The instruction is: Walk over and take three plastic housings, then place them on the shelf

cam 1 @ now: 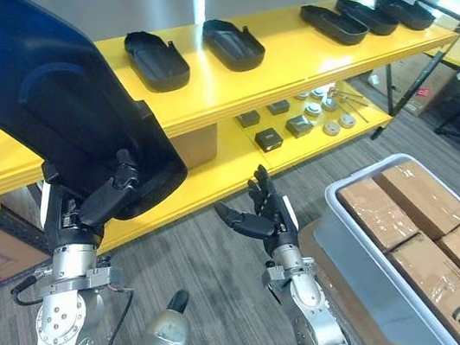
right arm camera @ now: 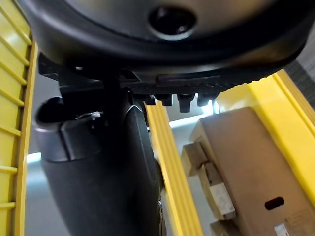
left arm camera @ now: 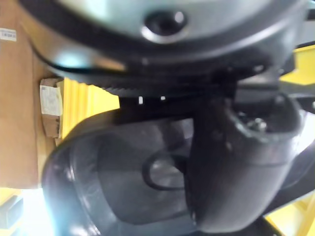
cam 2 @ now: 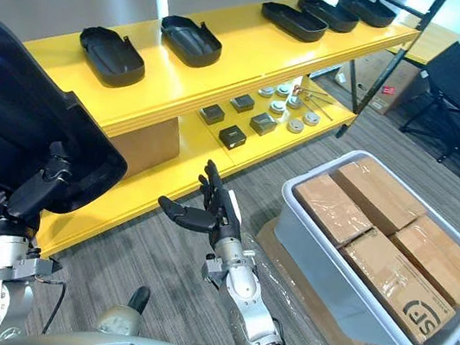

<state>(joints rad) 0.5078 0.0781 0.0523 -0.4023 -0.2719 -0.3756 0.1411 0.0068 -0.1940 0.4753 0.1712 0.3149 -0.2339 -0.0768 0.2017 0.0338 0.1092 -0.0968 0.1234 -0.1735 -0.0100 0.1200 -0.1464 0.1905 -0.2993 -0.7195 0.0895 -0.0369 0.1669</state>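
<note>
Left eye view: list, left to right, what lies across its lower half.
From the left: large black plastic housing, gripped by the left hand → right hand, open and holding nothing → pale grey plastic tub holding brown cardboard boxes.

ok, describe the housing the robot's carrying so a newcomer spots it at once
Find the long yellow shelf; five black housings lie flat along its top board. In front of its left end, the carried housing is held in the air. It alone is tilted up, with the left hand curled round its lower edge.
</note>
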